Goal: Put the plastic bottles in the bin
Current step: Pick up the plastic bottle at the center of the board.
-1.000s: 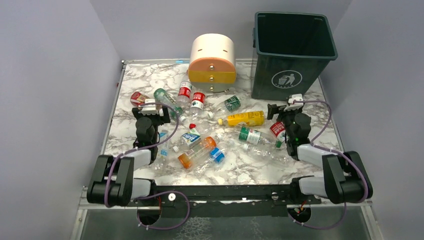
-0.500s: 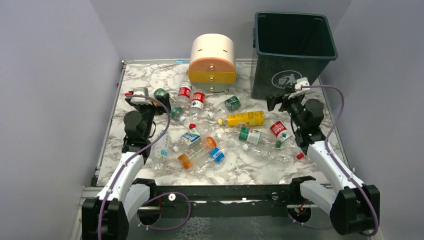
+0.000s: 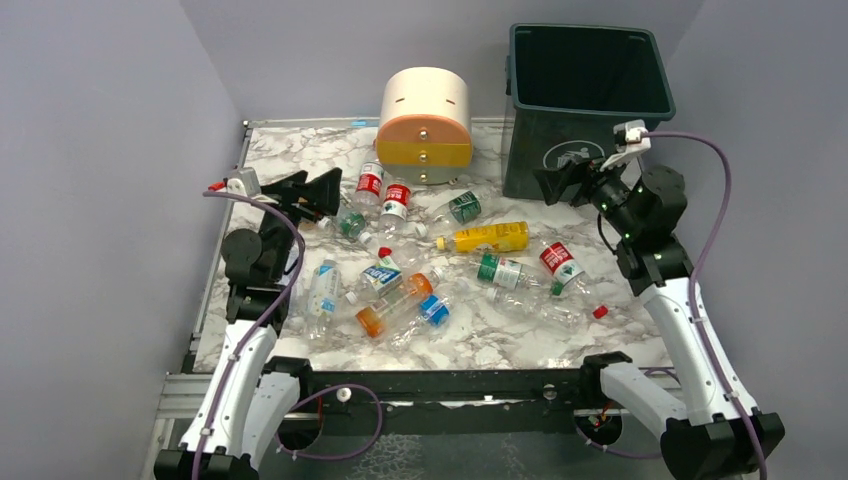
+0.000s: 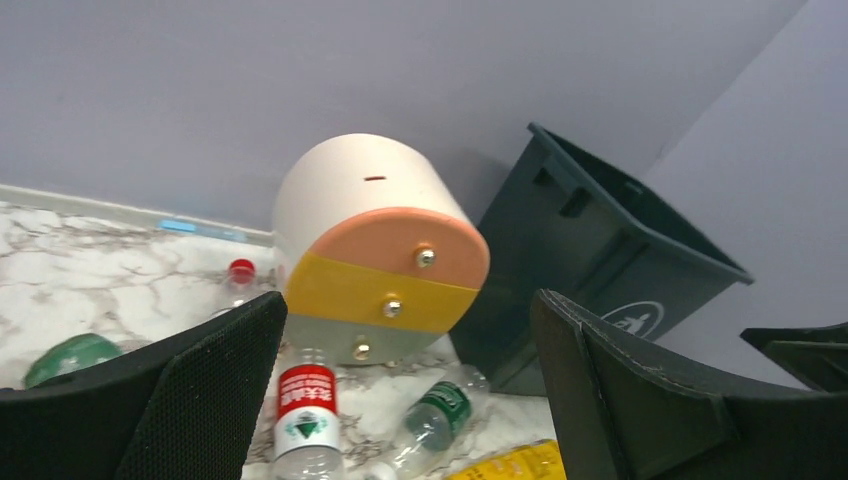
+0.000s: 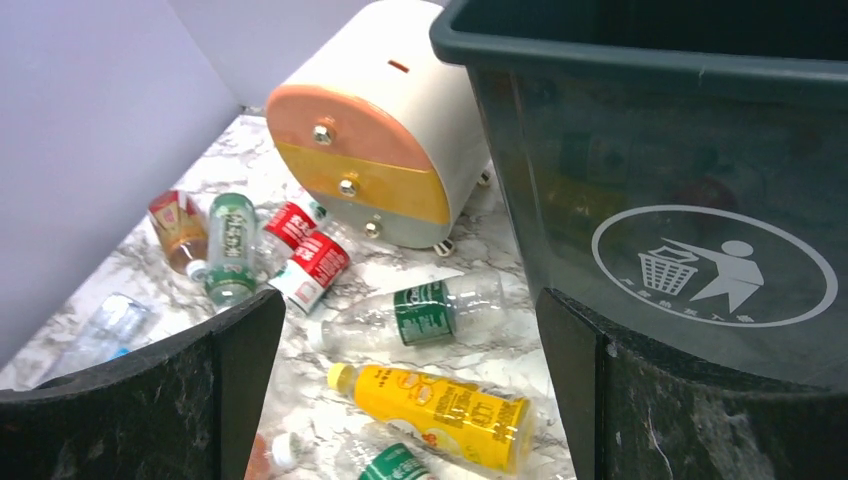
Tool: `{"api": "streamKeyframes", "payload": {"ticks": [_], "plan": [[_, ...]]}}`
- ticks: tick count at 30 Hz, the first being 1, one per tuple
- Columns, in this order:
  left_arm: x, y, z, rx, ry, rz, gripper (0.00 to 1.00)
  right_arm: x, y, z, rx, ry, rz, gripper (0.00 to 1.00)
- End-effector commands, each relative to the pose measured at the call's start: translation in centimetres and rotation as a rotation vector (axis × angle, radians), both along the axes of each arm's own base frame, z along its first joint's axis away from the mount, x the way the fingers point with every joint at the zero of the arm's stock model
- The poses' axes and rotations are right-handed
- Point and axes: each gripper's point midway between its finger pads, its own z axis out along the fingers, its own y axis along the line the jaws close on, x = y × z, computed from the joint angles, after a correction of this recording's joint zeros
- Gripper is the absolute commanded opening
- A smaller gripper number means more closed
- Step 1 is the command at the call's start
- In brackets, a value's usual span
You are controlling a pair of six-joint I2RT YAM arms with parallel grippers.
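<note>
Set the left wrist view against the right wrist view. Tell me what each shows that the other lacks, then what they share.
Only the left wrist: dark jaws, likely the right gripper, at its right edge. Only the right wrist: a brown bottle with a red label, a clear bottle at the left edge, the full icon on the bin. Both: the drawer unit, the bin, the yellow bottle, a green-labelled bottle.

Roughly thirteen plastic bottles (image 3: pixel 490 237), one dark green bin (image 3: pixel 525 140), one round drawer unit (image 3: pixel 425 125)
</note>
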Motion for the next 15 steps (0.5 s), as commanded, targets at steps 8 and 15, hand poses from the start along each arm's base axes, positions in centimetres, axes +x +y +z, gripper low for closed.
{"api": "streamKeyframes", "payload": {"ticks": [8, 15], "plan": [[-0.7, -2.4, 5.3, -0.248, 0.118, -0.161, 0.99, -3.2, 1.8, 1.5, 0.085, 0.212, 0.099, 0.99], [-2.5, -5.1, 6.9, -0.048, 0.141, -0.329, 0.99, -4.4, 3.0, -0.7, 0.139, 0.443, 0.147, 0.99]]}}
